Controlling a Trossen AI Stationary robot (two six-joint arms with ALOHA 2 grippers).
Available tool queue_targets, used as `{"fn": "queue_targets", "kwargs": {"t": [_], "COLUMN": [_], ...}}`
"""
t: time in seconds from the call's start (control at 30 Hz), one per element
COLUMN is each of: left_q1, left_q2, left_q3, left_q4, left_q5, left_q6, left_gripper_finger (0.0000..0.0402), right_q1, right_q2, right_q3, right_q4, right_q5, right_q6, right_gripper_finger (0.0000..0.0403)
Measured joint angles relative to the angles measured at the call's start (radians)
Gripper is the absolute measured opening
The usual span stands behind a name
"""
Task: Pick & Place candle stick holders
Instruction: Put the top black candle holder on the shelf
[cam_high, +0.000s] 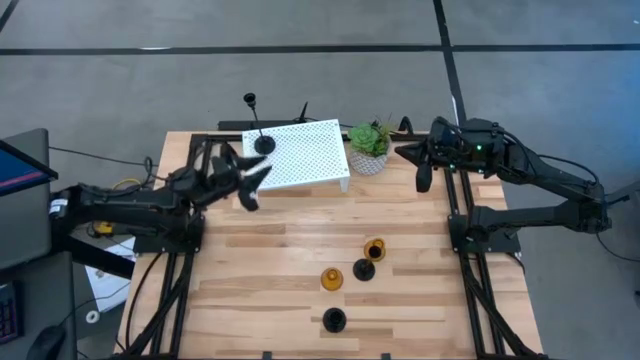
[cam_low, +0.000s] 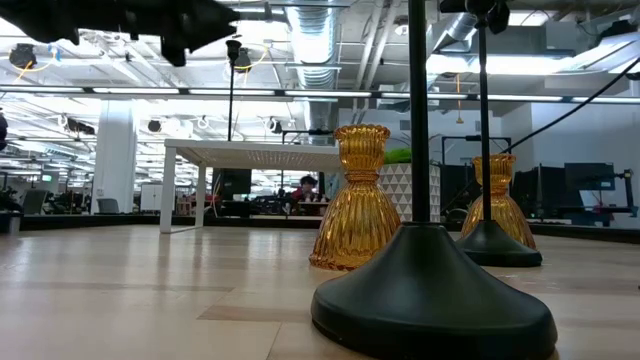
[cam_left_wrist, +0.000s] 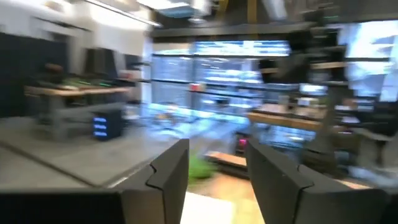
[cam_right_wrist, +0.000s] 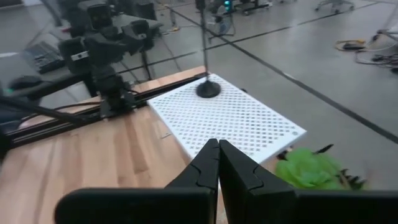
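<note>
One black candle stick holder (cam_high: 263, 143) stands by its round base on the far left corner of a white perforated stand (cam_high: 305, 155); it also shows in the right wrist view (cam_right_wrist: 208, 89) and the low view (cam_low: 232, 90). Two amber holders (cam_high: 374, 248) (cam_high: 332, 279) and two black holders (cam_high: 364, 269) (cam_high: 334, 319) stand upright on the wooden table, near its front middle. My left gripper (cam_high: 253, 182) is open and empty, in the air just left of the stand; its wrist view shows nothing between its fingers (cam_left_wrist: 214, 177). My right gripper (cam_high: 424, 175) is shut and empty (cam_right_wrist: 217, 158), by the table's far right.
A small green potted plant (cam_high: 369, 147) stands right of the white stand, between it and my right gripper. The arms' black frames (cam_high: 465, 240) run along both table sides. In the low view, the nearest black holder (cam_low: 430, 290) and an amber one (cam_low: 355, 200) fill the foreground.
</note>
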Motion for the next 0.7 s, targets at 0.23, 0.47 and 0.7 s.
{"fn": "queue_targets", "kwargs": {"t": [0.23, 0.47, 0.7], "left_q1": [-0.117, -0.232, -0.325], "left_q2": [0.000, 0.011, 0.110], "left_q3": [0.000, 0.000, 0.043], "left_q4": [0.008, 0.015, 0.019], "left_q5": [0.140, 0.167, 0.105], "left_q6": [-0.113, -0.135, -0.041], "left_gripper_finger": [0.0110, 0.0077, 0.0040], "right_q1": [0.000, 0.002, 0.084], "right_q2": [0.000, 0.008, 0.039], "right_q3": [0.000, 0.000, 0.000], "right_q4": [-0.009, -0.082, -0.145], "right_q5": [-0.113, -0.224, -0.256], "right_q6": [0.001, 0.004, 0.013], "right_gripper_finger": [0.0000, 0.0000, 0.0000]}}
